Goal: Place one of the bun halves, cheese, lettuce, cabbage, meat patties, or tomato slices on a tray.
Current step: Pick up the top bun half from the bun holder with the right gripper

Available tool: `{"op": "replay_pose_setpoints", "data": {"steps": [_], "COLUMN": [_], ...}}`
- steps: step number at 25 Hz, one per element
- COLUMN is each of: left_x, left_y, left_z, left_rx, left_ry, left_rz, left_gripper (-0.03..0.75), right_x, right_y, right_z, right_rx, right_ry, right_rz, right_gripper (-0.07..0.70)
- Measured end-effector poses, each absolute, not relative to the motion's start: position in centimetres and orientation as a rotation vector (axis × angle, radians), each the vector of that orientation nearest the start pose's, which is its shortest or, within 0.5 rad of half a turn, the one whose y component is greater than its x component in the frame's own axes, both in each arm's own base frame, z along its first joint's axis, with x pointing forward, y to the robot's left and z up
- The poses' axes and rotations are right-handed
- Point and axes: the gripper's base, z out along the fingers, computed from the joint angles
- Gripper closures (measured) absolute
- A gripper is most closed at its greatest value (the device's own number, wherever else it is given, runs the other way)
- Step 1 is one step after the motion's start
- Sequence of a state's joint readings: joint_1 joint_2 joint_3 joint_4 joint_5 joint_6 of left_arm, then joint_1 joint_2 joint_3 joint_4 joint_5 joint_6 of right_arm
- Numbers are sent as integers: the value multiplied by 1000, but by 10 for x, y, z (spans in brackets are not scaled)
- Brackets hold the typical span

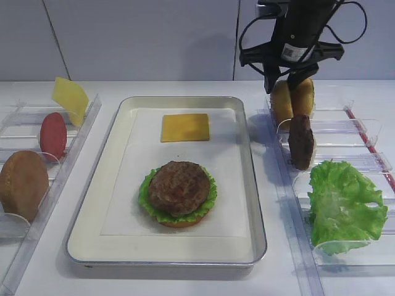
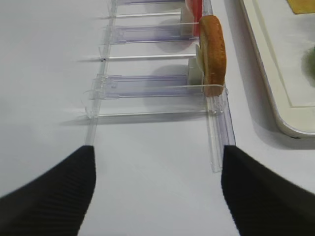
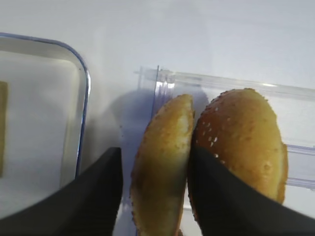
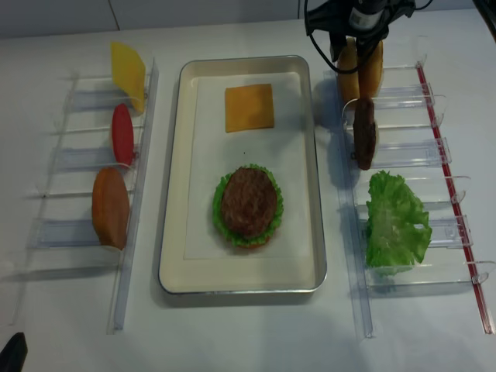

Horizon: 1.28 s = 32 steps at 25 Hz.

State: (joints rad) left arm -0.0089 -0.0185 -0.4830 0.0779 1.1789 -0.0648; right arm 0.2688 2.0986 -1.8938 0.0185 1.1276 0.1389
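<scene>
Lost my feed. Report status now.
Right hand straddling the near sesame bun top in the rack, fingers closing. Left hand open, idle over the table. Second bun pressed against the far finger.

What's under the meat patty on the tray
Under the meat patty on the tray lies lettuce, with a bun edge peeking below. The rest is covered.
</scene>
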Motion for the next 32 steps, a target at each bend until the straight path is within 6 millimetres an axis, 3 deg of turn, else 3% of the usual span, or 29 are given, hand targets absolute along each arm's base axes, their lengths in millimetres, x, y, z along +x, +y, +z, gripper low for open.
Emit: {"op": "replay_pose_setpoints", "data": {"steps": [11, 32], "left_x": [-11, -11], "left_y": [7, 7], "left_z": [263, 263], "left_rx": [-70, -70], "left_ry": [2158, 2158], "left_rz": [52, 52], "left_gripper": [185, 185], "right_x": [443, 438], "right_y": [124, 123], "right_z": [246, 251], "right_rx": [-166, -161], "right_ry": [2832, 2855], "right_rz": [118, 121], "right_gripper": [389, 395]}}
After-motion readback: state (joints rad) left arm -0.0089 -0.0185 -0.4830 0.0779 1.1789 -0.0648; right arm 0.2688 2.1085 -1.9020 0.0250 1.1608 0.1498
